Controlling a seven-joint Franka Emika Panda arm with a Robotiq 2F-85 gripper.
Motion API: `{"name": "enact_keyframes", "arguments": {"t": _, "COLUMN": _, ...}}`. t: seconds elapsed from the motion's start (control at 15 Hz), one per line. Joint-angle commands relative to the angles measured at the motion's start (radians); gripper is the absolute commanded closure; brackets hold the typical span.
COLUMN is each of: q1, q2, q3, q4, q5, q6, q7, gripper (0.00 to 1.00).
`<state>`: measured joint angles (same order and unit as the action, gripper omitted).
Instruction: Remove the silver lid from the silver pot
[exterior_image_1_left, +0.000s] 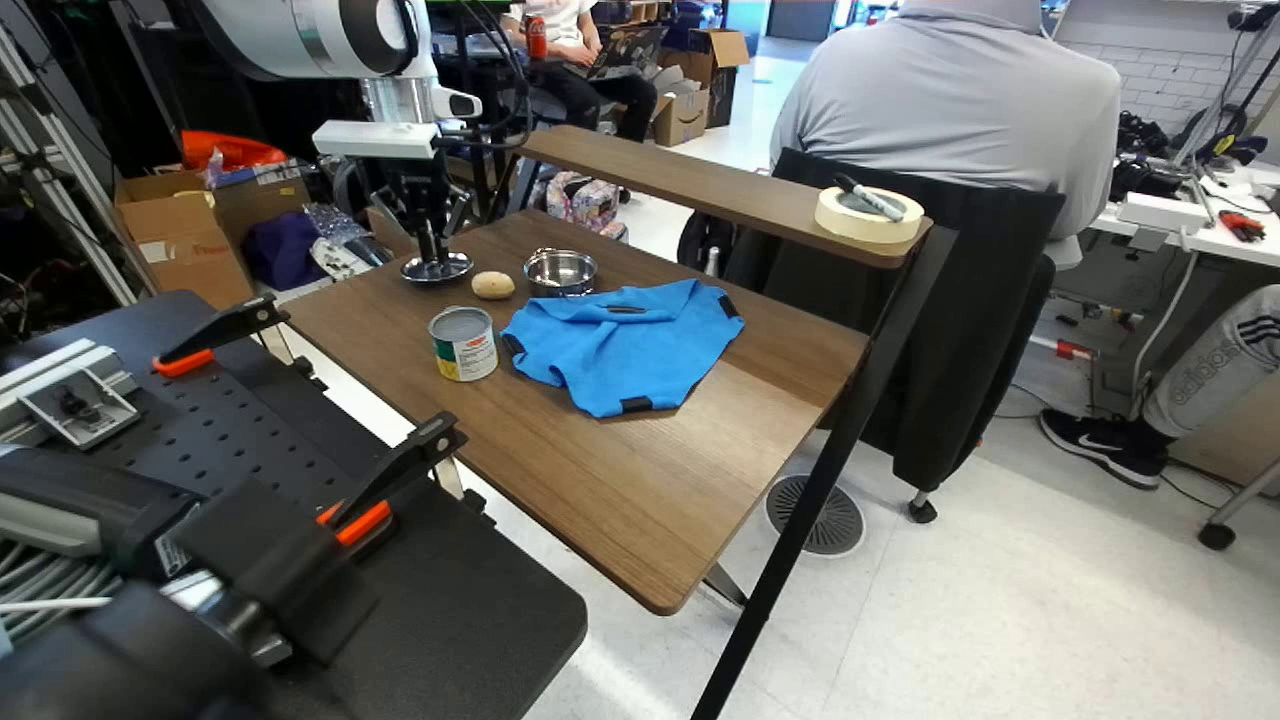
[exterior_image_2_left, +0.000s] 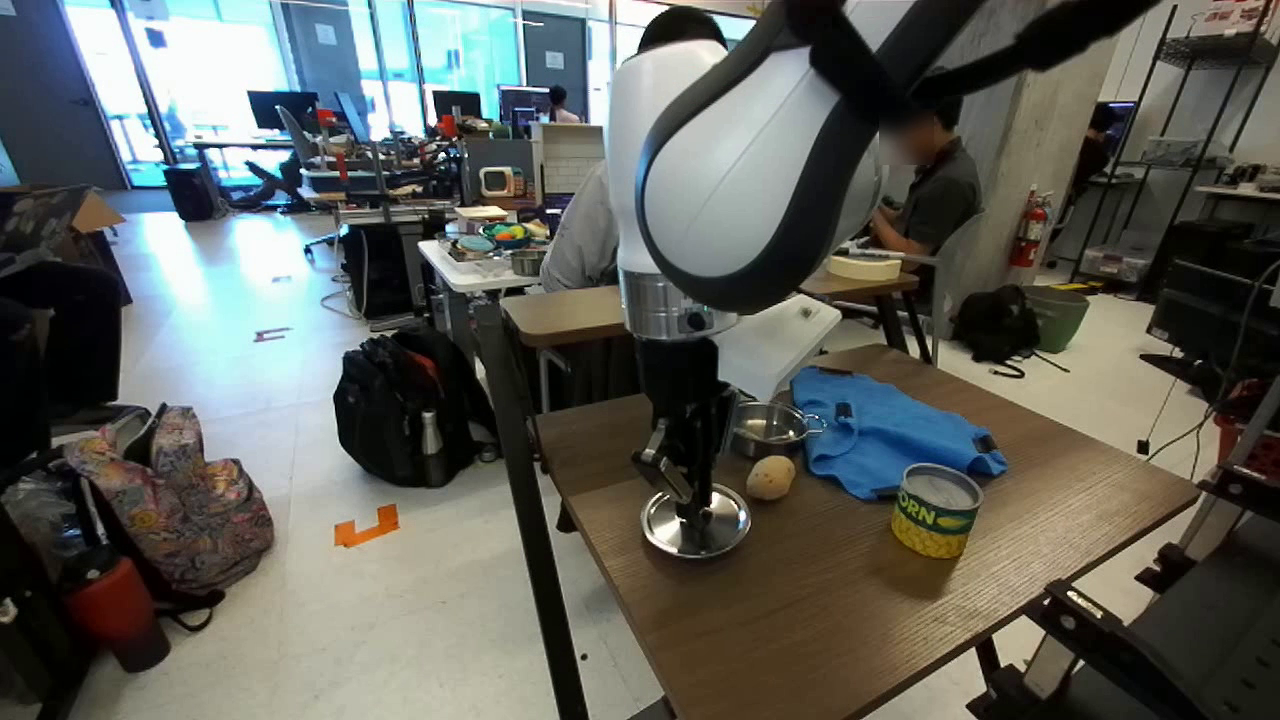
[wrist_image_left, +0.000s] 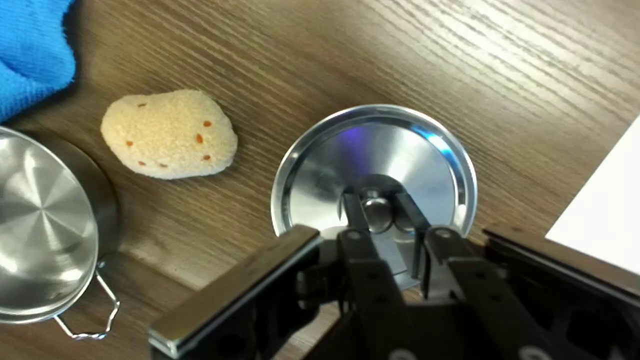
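The silver lid (exterior_image_1_left: 437, 272) is a shiny round disc with a knob, and appears to lie flat on the brown table, apart from the pot. It also shows in an exterior view (exterior_image_2_left: 690, 546) and the wrist view (wrist_image_left: 370, 150). The silver pot (exterior_image_1_left: 560, 272) is uncovered and upright on the table, with wire handles; I see into it in an exterior view (exterior_image_2_left: 770, 425) and the wrist view (wrist_image_left: 40, 220). My gripper (wrist_image_left: 377, 200) points down over the lid, its fingers on either side of the knob. A gap shows between the knob and the right finger.
A tan potato-like toy (wrist_image_left: 170, 135) lies between lid and pot. A blue cloth (exterior_image_1_left: 625, 345) lies beside the pot. A corn can (exterior_image_2_left: 935, 515) stands near the table's edge. A raised brown shelf (exterior_image_1_left: 700, 190) runs along one table side. Clamps (exterior_image_1_left: 390, 475) grip the edge of a separate black table.
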<state>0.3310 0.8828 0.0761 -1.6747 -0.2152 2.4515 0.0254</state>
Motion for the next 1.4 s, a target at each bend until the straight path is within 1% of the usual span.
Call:
{"name": "enact_keyframes", "arguments": {"t": 0.0, "q1": 0.001, "q2": 0.059, "q3": 0.013, "q4": 0.075, "q5": -0.004, "q6": -0.007, "q7": -0.029, "gripper": 0.95}}
{"name": "enact_keyframes", "arguments": {"t": 0.07, "q1": 0.000, "q2": 0.068, "q3": 0.017, "q4": 0.086, "q5": -0.001, "q6": -0.010, "q7": -0.034, "gripper": 0.95}}
{"name": "enact_keyframes", "arguments": {"t": 0.13, "q1": -0.001, "q2": 0.076, "q3": 0.019, "q4": 0.098, "q5": 0.001, "q6": -0.012, "q7": -0.038, "gripper": 0.62}}
{"name": "enact_keyframes", "arguments": {"t": 0.47, "q1": 0.001, "q2": 0.099, "q3": 0.021, "q4": 0.140, "q5": 0.006, "q6": -0.027, "q7": -0.038, "gripper": 0.26}}
{"name": "enact_keyframes", "arguments": {"t": 0.53, "q1": -0.002, "q2": 0.096, "q3": 0.023, "q4": 0.140, "q5": 0.008, "q6": -0.033, "q7": -0.040, "gripper": 0.18}}
{"name": "enact_keyframes", "arguments": {"t": 0.67, "q1": 0.003, "q2": 0.076, "q3": 0.014, "q4": 0.134, "q5": 0.003, "q6": -0.076, "q7": -0.038, "gripper": 0.03}}
{"name": "enact_keyframes", "arguments": {"t": 0.8, "q1": -0.003, "q2": 0.025, "q3": 0.011, "q4": 0.094, "q5": -0.001, "q6": -0.124, "q7": -0.042, "gripper": 0.00}}
{"name": "enact_keyframes", "arguments": {"t": 1.0, "q1": -0.002, "q2": -0.069, "q3": 0.002, "q4": 0.028, "q5": -0.008, "q6": -0.153, "q7": -0.020, "gripper": 0.00}}
{"name": "enact_keyframes", "arguments": {"t": 1.13, "q1": -0.014, "q2": -0.147, "q3": 0.003, "q4": -0.024, "q5": -0.009, "q6": -0.158, "q7": -0.026, "gripper": 0.00}}
{"name": "enact_keyframes", "arguments": {"t": 1.2, "q1": -0.031, "q2": -0.177, "q3": 0.016, "q4": -0.034, "q5": 0.002, "q6": -0.189, "q7": -0.054, "gripper": 0.00}}
{"name": "enact_keyframes", "arguments": {"t": 1.27, "q1": -0.013, "q2": -0.077, "q3": 0.009, "q4": 0.048, "q5": -0.004, "q6": -0.151, "q7": -0.025, "gripper": 0.00}}
{"name": "enact_keyframes", "arguments": {"t": 1.33, "q1": -0.019, "q2": -0.111, "q3": 0.011, "q4": 0.029, "q5": -0.005, "q6": -0.167, "q7": -0.030, "gripper": 0.00}}
